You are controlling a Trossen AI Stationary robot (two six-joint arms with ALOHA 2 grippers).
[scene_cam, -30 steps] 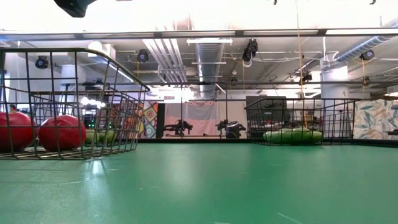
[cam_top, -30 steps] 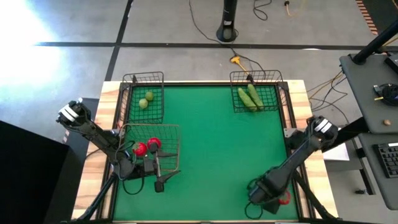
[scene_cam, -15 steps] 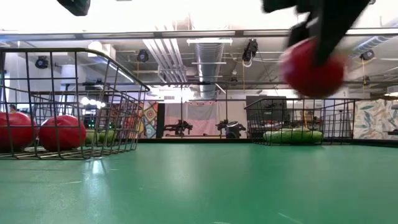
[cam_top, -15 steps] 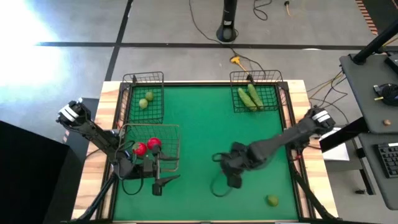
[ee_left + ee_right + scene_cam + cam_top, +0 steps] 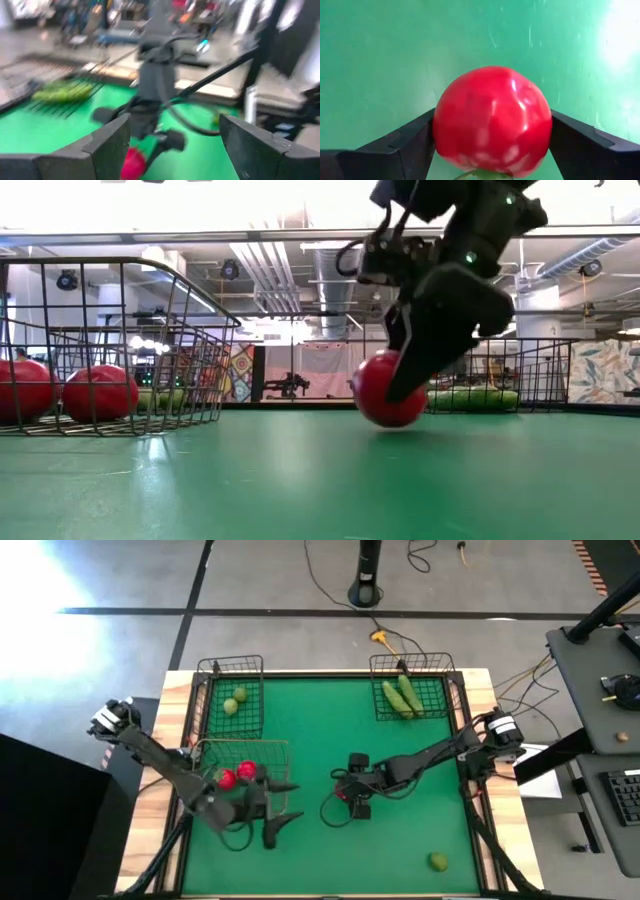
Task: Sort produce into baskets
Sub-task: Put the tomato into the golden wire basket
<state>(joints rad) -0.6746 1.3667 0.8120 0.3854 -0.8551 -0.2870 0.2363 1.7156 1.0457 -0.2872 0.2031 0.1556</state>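
- I see my right gripper (image 5: 350, 802) low over the middle of the green table (image 5: 400, 840), just to the right of the grey wire basket (image 5: 270, 755).
- Its two fingers (image 5: 405, 147) press on both sides of a red tomato (image 5: 492, 117), so it is pinching the tomato.
- In the low view the tomato (image 5: 388, 390) is right down at the mat; I cannot tell if it touches.
- My left gripper (image 5: 275, 830) sits by the near right corner of the grey wire basket. Its fingers (image 5: 107, 145) are spread apart with nothing between them.
- Two more red tomatoes (image 5: 236, 776) lie side by side inside the grey wire basket.
- Two small yellow-green balls (image 5: 235, 701) sit in the dark basket (image 5: 232, 665) at the far left corner.
- Two green cucumbers (image 5: 402, 697) lie next to each other in the other dark basket (image 5: 412, 660) at the far right corner.
- One yellow-green ball (image 5: 438, 861) lies alone on the mat near the front right corner, well away from all the baskets.
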